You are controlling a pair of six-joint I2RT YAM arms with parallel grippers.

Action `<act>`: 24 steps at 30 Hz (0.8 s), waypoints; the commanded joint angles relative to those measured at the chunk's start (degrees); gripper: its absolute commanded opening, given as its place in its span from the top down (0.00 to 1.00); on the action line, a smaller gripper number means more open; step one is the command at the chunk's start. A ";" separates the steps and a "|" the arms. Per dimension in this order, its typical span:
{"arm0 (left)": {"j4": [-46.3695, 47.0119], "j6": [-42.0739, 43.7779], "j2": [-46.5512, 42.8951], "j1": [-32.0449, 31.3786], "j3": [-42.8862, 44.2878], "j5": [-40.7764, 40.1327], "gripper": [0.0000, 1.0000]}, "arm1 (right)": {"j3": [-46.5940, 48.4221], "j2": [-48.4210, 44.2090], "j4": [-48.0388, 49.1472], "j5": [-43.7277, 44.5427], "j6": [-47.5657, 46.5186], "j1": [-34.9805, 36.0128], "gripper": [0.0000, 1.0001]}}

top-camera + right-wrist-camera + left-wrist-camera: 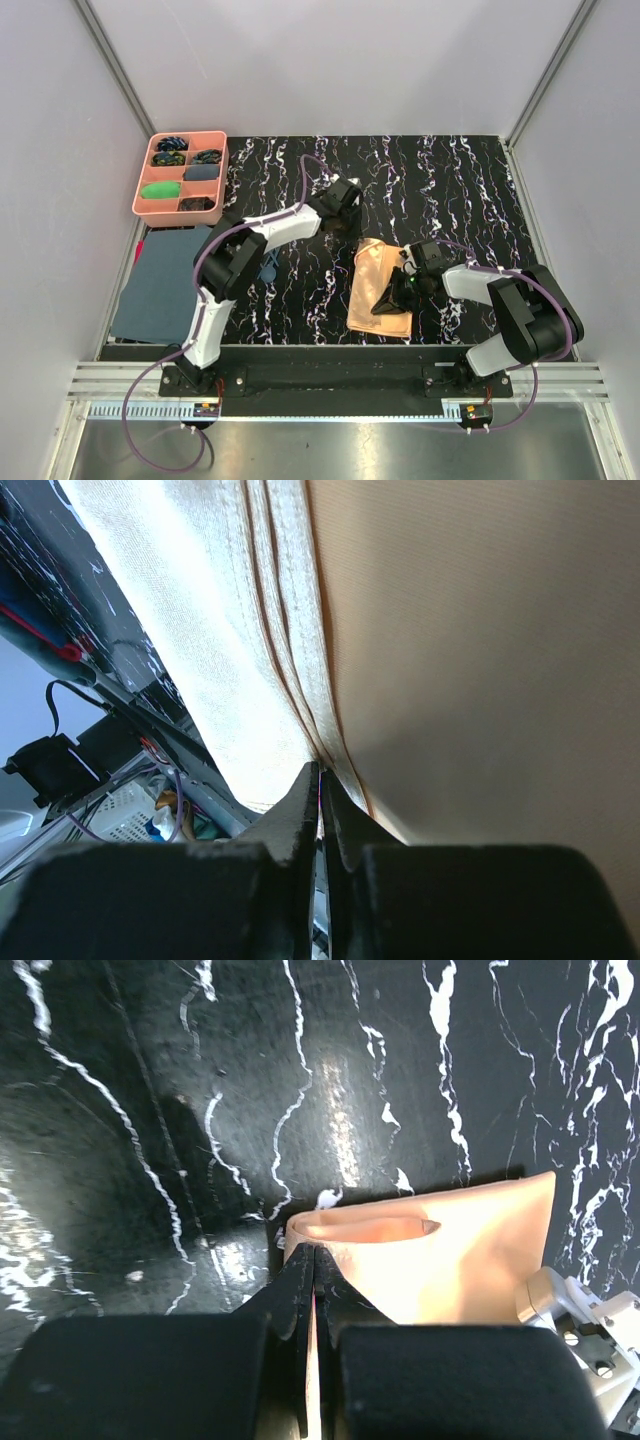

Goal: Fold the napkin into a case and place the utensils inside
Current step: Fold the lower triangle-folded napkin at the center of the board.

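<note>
Up close, right pincer point(320, 770) clamps napkin point(450, 630) layers, unclear overhead.

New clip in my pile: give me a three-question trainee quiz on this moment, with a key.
1. True or false: the right claw is shut on the layered edge of the napkin.
2. Where does the pink tray sit? A) at the far left, beyond the blue-grey cloth; B) beside the right arm's base; C) on top of the napkin.
3. Short answer: besides the right claw, what else pinches the napkin?

Key: 1 true. 2 A. 3 the left claw, closed at the napkin's folded edge.
</note>
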 commanded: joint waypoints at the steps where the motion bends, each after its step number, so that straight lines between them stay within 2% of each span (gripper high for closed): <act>1: 3.29 -1.05 -0.15 -1.06 1.46 2.27 1.00 | -0.84 -0.39 -1.20 2.99 -0.34 0.17 0.92; 7: 4.44 -2.28 2.92 -1.94 2.51 3.41 1.00 | -0.41 -1.36 -1.64 2.99 0.10 0.17 0.92; 12: 8.21 -3.42 3.37 -2.12 -0.47 3.50 1.00 | 2.49 -3.46 -3.83 3.42 0.10 0.08 0.92; 18: 11.91 -5.09 0.38 -2.21 -5.04 0.43 1.00 | 11.87 -4.00 -7.88 4.48 -2.89 -4.57 0.92; 24: 12.00 -5.45 -4.28 -2.38 -6.98 -2.22 1.00 | 20.76 0.91 -12.45 5.89 -7.37 -9.50 0.91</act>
